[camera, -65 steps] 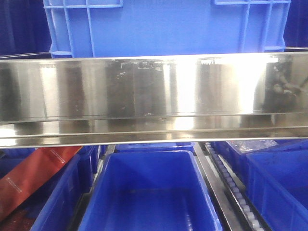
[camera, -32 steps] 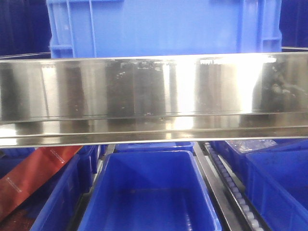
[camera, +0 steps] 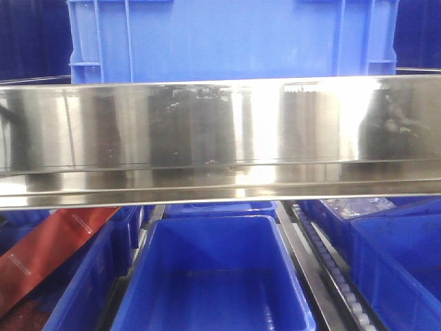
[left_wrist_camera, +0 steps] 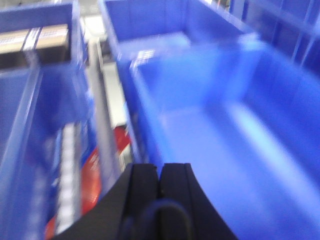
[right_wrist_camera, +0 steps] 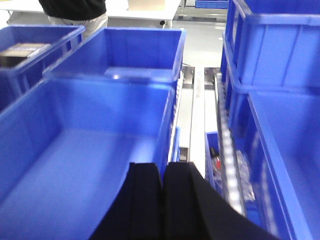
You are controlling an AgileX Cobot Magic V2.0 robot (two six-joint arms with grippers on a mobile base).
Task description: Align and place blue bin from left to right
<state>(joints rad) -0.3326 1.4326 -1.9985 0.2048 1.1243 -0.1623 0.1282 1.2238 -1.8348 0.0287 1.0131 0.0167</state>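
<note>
- Left black gripper (left_wrist_camera: 160, 172) sits at bottom centre of the left wrist view, its 2 fingers closed on the blue bin's rim; view is motion-blurred.
- Right black gripper (right_wrist_camera: 162, 175) sits at bottom centre of the right wrist view, fingers likewise closed on the bin's rim.
- Large bright blue ribbed plastic bin (camera: 231, 41) fills the top centre of the front view, flat wall w/ raised vertical ribs near both corners, standing behind and above a shiny stainless steel rail (camera: 220, 131) that runs across the full frame width.
- Neither gripper shows in the front view.
- Below the rail, at bottom centre, an open darker blue smooth-walled bin (camera: 213, 276); a red flat package (camera: 48, 252) lies at lower left.
- Right wrist view: gripper grips the rim of an open blue bin (right_wrist_camera: 75, 145) at frame left.
</note>
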